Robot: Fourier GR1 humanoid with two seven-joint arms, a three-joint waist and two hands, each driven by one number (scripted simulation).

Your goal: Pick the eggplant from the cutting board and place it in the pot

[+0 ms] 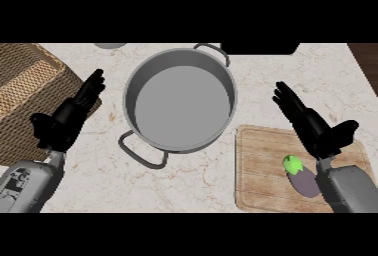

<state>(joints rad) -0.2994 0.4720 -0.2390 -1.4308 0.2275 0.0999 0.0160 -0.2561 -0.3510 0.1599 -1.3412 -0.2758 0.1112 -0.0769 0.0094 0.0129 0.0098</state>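
Observation:
A purple eggplant (301, 179) with a green stem end lies on the wooden cutting board (262, 170) at the lower right, partly hidden by my right forearm. A grey two-handled pot (179, 100) stands in the middle of the counter, nothing inside it. My right hand (317, 131) hovers open above the board's far right part, fingers straight and pointing away, just beyond the eggplant. At the pot's left, my left hand (65, 120) is open too, fingers straight.
A woven basket (26, 87) fills the left side, under and beside my left hand. A dark object (260, 48) sits at the counter's far edge, and a small grey item (109, 45) shows at the top left.

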